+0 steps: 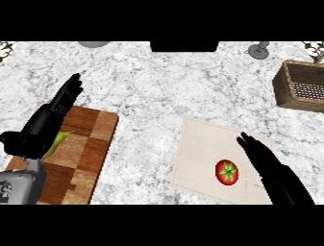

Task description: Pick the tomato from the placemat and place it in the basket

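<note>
Bare counter point(193, 91) lies open between placemat point(200, 158) and basket point(313, 89)

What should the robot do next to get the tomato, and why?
Probably slide the right hand a little left and curl its fingers round the tomato: the hand is open beside it, not holding it, and the tomato sits on the placemat.

One camera is looking down from the robot's head, steeply onto the marble counter point(157, 91). It is facing away from the robot's body, so the arms are coming in from the bottom edge. The wicker basket point(310, 87) is sitting far off at the top right. The placemat point(203, 153) and wooden cutting board point(86, 149) are lying closer, lower down.
</note>
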